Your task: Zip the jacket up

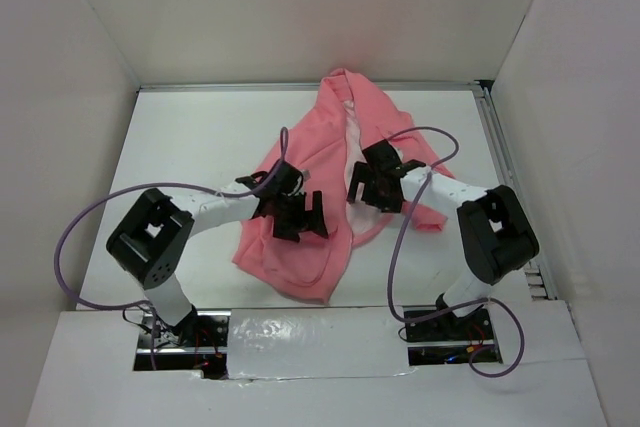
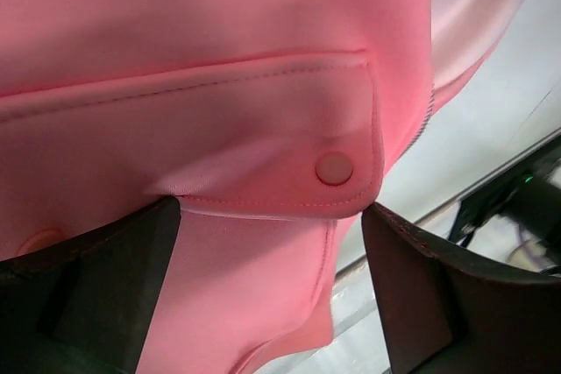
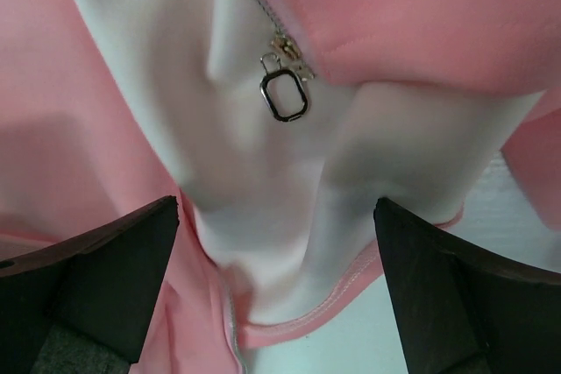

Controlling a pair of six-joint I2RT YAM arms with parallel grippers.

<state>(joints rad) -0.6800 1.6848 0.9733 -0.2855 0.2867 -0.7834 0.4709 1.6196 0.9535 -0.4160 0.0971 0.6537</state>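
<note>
Left gripper [image 2: 272, 209] gapes above jacket [image 2: 219, 24] edge.

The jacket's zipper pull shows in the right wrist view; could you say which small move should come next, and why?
Probably ease the open right gripper forward onto the metal ring-shaped zipper pull and close: the pull lies centred just ahead of it, and the salmon-pink fabric jacket gapes unzipped.

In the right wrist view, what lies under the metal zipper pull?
The zipper pull rests on the pale lining of the jacket, where the front lies open. Whatever is beneath that lining is covered and cannot be seen.
</note>
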